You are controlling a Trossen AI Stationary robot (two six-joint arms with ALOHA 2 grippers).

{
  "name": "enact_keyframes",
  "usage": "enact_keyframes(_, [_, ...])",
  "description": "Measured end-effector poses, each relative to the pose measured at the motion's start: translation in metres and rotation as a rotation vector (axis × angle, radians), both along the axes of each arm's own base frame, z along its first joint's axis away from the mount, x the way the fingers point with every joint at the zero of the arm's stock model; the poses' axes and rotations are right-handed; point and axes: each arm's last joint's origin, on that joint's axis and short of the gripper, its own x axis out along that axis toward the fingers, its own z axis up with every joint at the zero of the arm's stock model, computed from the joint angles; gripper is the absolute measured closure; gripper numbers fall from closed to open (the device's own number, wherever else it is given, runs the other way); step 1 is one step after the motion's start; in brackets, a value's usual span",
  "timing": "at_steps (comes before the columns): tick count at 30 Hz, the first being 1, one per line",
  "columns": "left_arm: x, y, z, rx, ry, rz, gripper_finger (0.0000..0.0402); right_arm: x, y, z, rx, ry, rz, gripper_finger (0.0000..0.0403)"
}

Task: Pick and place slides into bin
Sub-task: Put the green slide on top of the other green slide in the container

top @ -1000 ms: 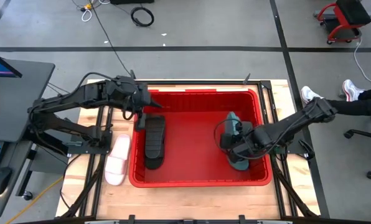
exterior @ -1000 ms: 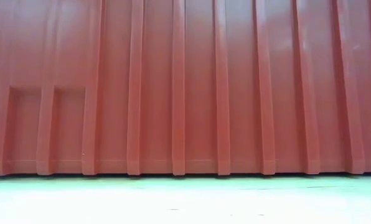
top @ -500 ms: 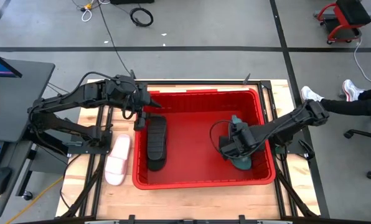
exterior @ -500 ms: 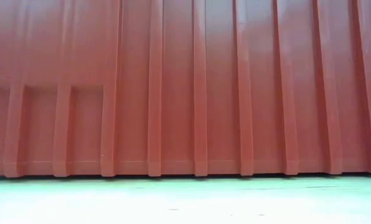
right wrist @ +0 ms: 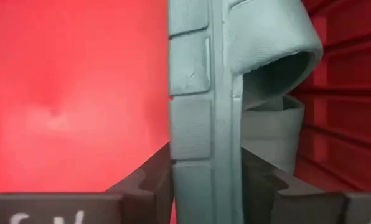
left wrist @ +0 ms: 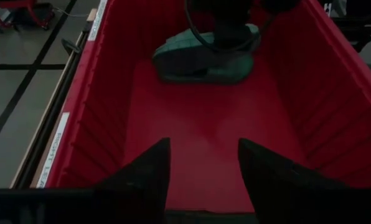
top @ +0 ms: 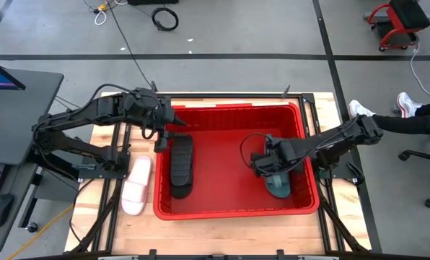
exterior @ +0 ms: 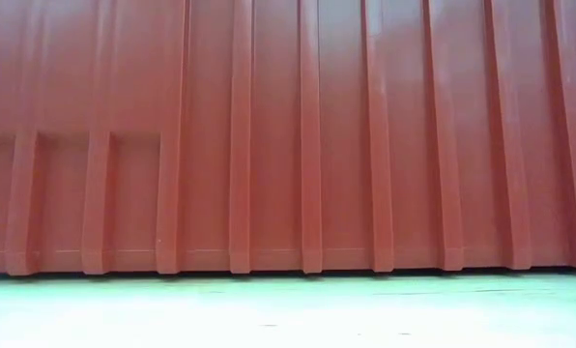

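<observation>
Inside the red bin (top: 233, 208), teal slide (right wrist: 204, 118) between the right pincer's (right wrist: 205, 177) parted fingers, sole against them.

White labels with printed text on the red bin's rim.

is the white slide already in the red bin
No, in the high view the white slide lies on the wooden table outside the left wall of the red bin.
</observation>
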Motion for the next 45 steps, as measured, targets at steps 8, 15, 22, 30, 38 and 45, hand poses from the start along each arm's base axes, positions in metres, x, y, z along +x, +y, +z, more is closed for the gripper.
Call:
enact_keyframes(8, [-0.002,0.000,-0.003,0.010,0.036,-0.011,0.0217,0.003,-0.011,0.000,0.004,0.009,0.043,0.0237])
enact_keyframes(15, [-0.002,0.001,-0.003,0.029,0.034,-0.019,0.0215,0.005,-0.026,0.002,0.080,0.049,0.116,0.0217])
enact_keyframes(22, [-0.002,0.005,-0.002,0.030,0.027,0.000,0.0220,0.001,-0.038,0.003,0.177,0.121,0.145,0.0190])
enact_keyframes(30, [0.000,0.006,-0.003,0.030,0.029,0.001,0.0221,-0.002,-0.042,0.018,0.223,0.133,0.136,0.0186])
enact_keyframes(38, [0.004,0.006,-0.007,0.022,0.052,0.003,0.0222,-0.012,-0.043,0.027,0.285,0.235,0.120,0.0186])
enact_keyframes(45, [0.016,0.008,-0.013,-0.003,0.056,0.013,0.0229,-0.014,-0.043,0.029,0.277,0.220,0.159,0.0186])
